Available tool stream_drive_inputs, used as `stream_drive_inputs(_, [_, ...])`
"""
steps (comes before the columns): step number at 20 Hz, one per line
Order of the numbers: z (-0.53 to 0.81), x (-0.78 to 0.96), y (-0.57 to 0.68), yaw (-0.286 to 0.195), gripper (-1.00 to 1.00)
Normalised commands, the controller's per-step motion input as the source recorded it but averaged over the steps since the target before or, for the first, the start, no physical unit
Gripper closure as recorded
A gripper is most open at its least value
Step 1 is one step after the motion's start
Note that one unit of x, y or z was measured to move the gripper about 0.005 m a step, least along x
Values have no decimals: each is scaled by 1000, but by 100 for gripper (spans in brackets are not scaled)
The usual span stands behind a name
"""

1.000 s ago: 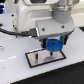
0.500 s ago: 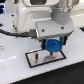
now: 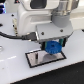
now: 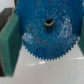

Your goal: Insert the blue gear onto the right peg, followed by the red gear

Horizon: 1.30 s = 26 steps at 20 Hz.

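While the arm hangs low over the white tabletop [image 3: 12, 70], the claw [image 3: 52, 46] is clamped on the blue gear [image 3: 52, 48], and that's the picture right now. From the exterior view the bright-blue toothed disc sits between the teal fingers [image 3: 61, 41], tilted so its face shows toward the camera, right above the grey black-rimmed plate [image 3: 36, 59]. Its lower teeth reach down to the plate's far edge; whether they actually touch it, I cannot tell from here.

Switch to the wrist view and the blue gear [image 4: 47, 34] fills nearly the whole picture, teeth crisp along its rim, flat face with a dark hole in the middle. A teal finger pad [image 4: 10, 37] presses against one side of the disc, and a sliver of the other pad shows at the opposite edge.

Compared with a second ago and half a second ago, a little has changed: the gear is lower over the plate, the arm has moved down, the grip unchanged. The drop is slight, but enough to make out.

The right peg is hidden behind the gear and claw. The red gear is not in view in either picture.
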Motion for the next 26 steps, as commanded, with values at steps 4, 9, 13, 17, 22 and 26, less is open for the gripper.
stream_drive_inputs(4, [341, 141, -22, 0, 100])
stream_drive_inputs(9, [38, 197, 9, 0, 100])
stream_drive_inputs(13, [0, 405, 134, 0, 100])
stream_drive_inputs(17, [28, 107, 12, 0, 100])
stream_drive_inputs(22, [150, 43, -14, 0, 100])
stream_drive_inputs(26, [438, 30, -27, 0, 100])
